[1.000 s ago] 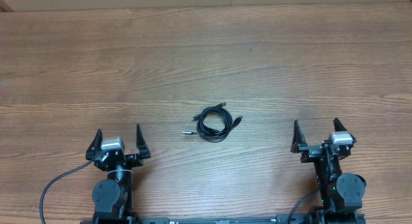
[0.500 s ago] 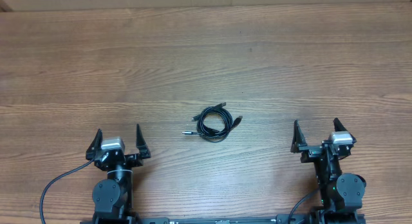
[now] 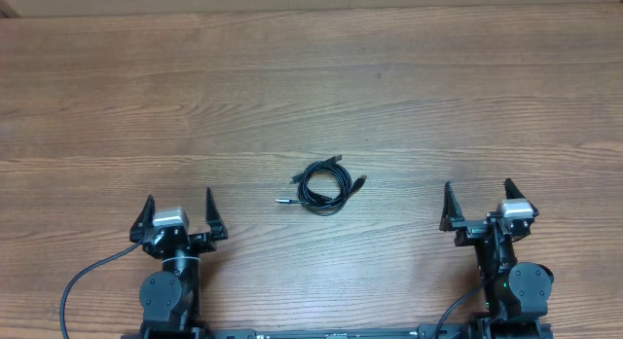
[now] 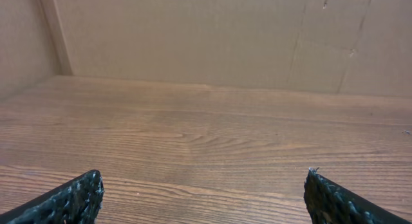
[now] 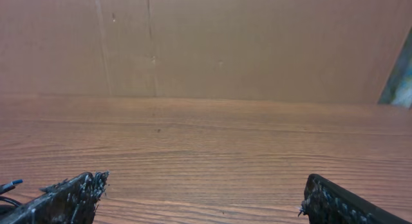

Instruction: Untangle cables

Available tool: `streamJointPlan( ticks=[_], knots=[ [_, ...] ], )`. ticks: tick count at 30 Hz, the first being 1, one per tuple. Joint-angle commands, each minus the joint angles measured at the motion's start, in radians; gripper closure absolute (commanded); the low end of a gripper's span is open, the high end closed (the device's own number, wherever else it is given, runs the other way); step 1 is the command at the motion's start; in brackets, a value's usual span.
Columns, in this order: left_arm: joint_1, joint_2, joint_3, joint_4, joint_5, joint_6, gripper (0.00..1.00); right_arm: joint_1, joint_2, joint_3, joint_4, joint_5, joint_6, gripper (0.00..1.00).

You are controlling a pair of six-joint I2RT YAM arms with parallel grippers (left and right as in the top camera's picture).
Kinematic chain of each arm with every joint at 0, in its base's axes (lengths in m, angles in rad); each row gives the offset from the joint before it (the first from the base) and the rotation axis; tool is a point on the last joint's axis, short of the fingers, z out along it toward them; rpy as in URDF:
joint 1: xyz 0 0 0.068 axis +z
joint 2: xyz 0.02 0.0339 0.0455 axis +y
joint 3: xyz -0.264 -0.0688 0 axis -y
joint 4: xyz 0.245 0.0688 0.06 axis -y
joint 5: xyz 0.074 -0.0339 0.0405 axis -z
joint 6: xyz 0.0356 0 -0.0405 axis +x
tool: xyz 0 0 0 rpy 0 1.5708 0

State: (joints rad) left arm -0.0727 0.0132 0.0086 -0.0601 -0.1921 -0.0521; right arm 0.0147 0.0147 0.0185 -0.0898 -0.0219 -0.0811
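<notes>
Left pincer (image 3: 178, 198) agape (cables (image 3: 323, 187) well apart)

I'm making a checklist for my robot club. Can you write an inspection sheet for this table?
Surface: wooden table, plain wood grain.
Job's things: cables, one small black coiled bundle mid-table, between the two arms, with plug ends poking out.
Clutter: nothing seen.
Grippers: left gripper and right gripper are both open, holding nothing, well apart from the bundle.
Cables: thick black arm lead curving beside the left arm's base.
Surroundings: cardboard wall behind the table.
</notes>
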Motion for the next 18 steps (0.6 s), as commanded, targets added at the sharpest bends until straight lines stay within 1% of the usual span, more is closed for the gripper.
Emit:
streamJointPlan(
  ticks=[1, 2, 4, 8, 10, 11, 15, 18],
  knots=[
    [-0.006, -0.008, -0.003, 0.001, -0.008, 0.006, 0.0, 0.005, -0.012, -0.01, 0.005, 0.002, 0.005, 0.0],
    [-0.006, -0.008, -0.003, 0.001, 0.004, -0.003, 0.0, 0.005, -0.012, -0.01, 0.005, 0.002, 0.005, 0.0],
    [-0.006, -0.008, -0.003, -0.004, 0.102, -0.069, 0.0, 0.005, -0.012, -0.01, 0.005, 0.002, 0.005, 0.0],
    [-0.006, -0.008, -0.003, -0.001, 0.387, -0.268, 0.0, 0.005, -0.012, -0.01, 0.005, 0.002, 0.005, 0.0],
    [-0.006, -0.008, -0.003, 0.024, 0.473, -0.372, 0.0, 0.005, -0.012, -0.01, 0.005, 0.002, 0.005, 0.0],
    [-0.006, -0.008, -0.003, 0.054, 0.493, -0.401, 0.0, 0.005, -0.012, -0.01, 0.005, 0.002, 0.005, 0.0],
    [-0.006, -0.008, 0.005, 0.227, 0.579, -0.413, 0.0, 0.005, -0.012, -0.01, 0.005, 0.002, 0.005, 0.0],
    [-0.006, -0.008, 0.038, 0.315, 0.581, -0.412, 0.0, 0.005, -0.012, -0.01, 0.005, 0.002, 0.005, 0.0]
  ],
)
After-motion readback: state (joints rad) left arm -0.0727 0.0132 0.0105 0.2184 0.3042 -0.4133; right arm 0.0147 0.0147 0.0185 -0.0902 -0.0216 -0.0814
